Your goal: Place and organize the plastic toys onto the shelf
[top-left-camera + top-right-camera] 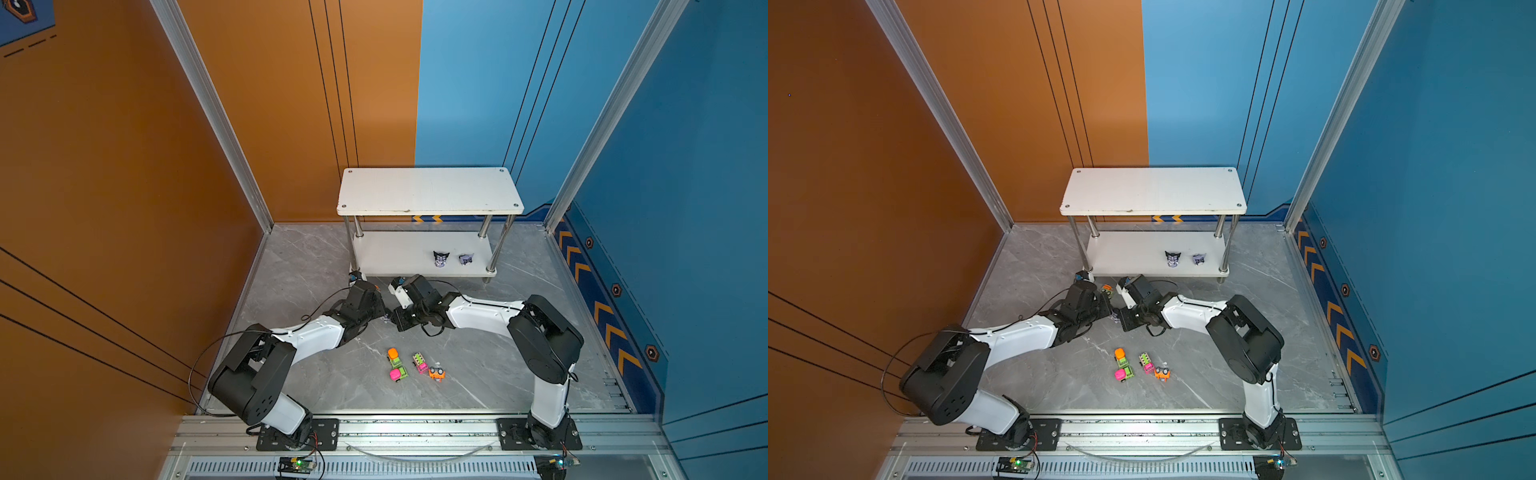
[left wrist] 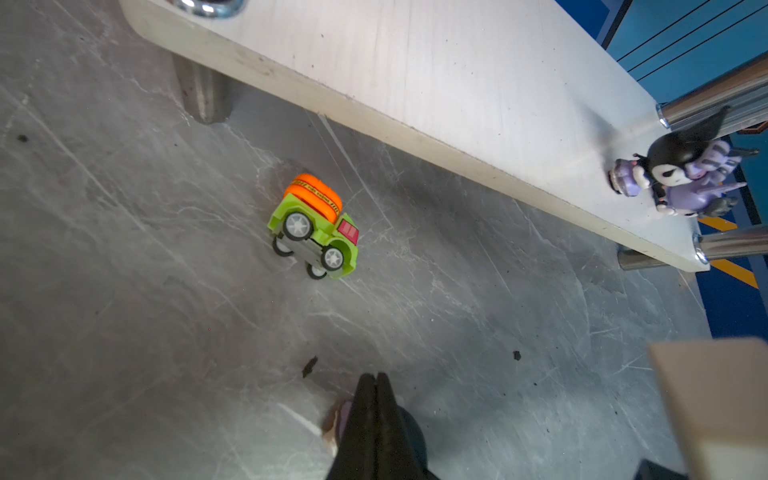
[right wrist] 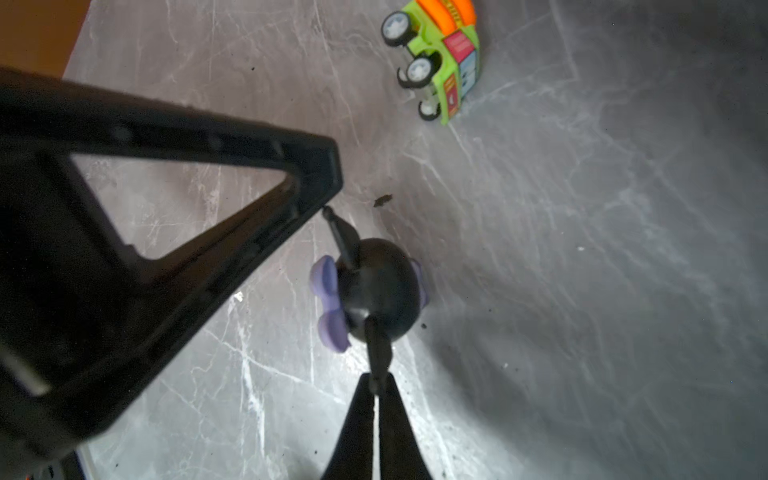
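Pressure is applied by the right gripper, whose jaws are clenched on one pointed ear of a small black-and-lilac plastic figurine. The figurine is seen from above over the grey marbled tabletop; whether it rests there or is lifted cannot be told. Just beside its other ear, the left gripper is held with its jaws clenched on nothing. The same figurine is glimpsed as a lilac speck between the two wrists in both top views.

Near both grippers, a green-and-orange plastic toy car is tipped on its side on the tabletop, in front of the white two-tier shelf with chrome posts. On the right part of the lower board, two more black-and-lilac figurines are set side by side. The top board is bare. Four neon toy cars are clustered on the tabletop, well apart from the shelf.
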Available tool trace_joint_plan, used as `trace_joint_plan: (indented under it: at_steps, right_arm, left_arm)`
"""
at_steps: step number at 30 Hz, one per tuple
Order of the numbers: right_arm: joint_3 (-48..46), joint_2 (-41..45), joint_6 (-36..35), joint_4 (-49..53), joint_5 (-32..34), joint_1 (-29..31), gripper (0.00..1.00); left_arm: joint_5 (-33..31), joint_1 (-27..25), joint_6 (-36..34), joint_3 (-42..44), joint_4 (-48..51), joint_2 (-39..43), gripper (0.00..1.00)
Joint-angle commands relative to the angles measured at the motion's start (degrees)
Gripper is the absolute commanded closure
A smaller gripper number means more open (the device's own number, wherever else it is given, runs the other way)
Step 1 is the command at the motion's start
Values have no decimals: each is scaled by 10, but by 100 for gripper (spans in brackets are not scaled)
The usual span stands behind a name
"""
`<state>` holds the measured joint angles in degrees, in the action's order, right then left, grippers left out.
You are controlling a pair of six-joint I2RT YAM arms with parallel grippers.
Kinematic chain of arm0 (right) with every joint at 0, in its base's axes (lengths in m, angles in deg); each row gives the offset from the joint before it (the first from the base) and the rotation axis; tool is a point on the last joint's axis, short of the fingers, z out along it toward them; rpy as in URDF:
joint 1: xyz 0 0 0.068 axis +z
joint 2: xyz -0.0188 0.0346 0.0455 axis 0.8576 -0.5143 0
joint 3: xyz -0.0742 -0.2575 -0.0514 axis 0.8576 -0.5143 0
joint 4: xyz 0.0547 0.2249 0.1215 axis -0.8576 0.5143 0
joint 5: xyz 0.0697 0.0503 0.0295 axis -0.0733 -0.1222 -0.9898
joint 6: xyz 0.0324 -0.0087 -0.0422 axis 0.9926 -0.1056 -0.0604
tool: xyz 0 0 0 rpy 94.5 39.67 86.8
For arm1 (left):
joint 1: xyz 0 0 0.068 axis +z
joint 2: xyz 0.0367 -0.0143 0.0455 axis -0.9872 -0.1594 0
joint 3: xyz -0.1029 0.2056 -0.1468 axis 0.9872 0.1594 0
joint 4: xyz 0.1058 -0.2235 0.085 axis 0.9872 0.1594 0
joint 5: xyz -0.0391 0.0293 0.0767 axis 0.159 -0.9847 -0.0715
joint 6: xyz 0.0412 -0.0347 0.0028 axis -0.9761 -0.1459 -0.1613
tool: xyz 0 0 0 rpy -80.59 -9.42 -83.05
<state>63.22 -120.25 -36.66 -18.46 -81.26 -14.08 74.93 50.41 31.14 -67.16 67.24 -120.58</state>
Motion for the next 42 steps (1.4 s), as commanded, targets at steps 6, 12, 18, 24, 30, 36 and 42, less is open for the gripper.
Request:
trace_joint_plan:
  at_steps: [6, 12, 18, 24, 30, 36, 42]
  right_arm:
    - [42, -17, -7, 0, -2, -15, 92]
    - [46, -19, -10, 3, -3, -21, 92]
    - [16, 9, -9, -6, -1, -29, 92]
    - [-43, 77, -7, -14, 5, -39, 92]
    - [-121, 193, -17, 16, 32, -71, 92]
    - [-186, 324, -34, 53, 48, -119, 91]
    - [-203, 395, -41, 82, 49, -154, 91]
  left_arm:
    - [7, 5, 3, 21, 8, 31, 100]
    - [-9, -9, 2, 38, 45, 71, 88]
    - [-106, -86, 5, 44, 139, 129, 63]
    - [-155, -139, 43, 65, 139, 134, 45]
    - [-166, -154, 50, 49, 102, 68, 35]
    - [-177, -154, 33, 17, 78, 8, 23]
    - [-197, -152, 23, -3, 49, -42, 25]
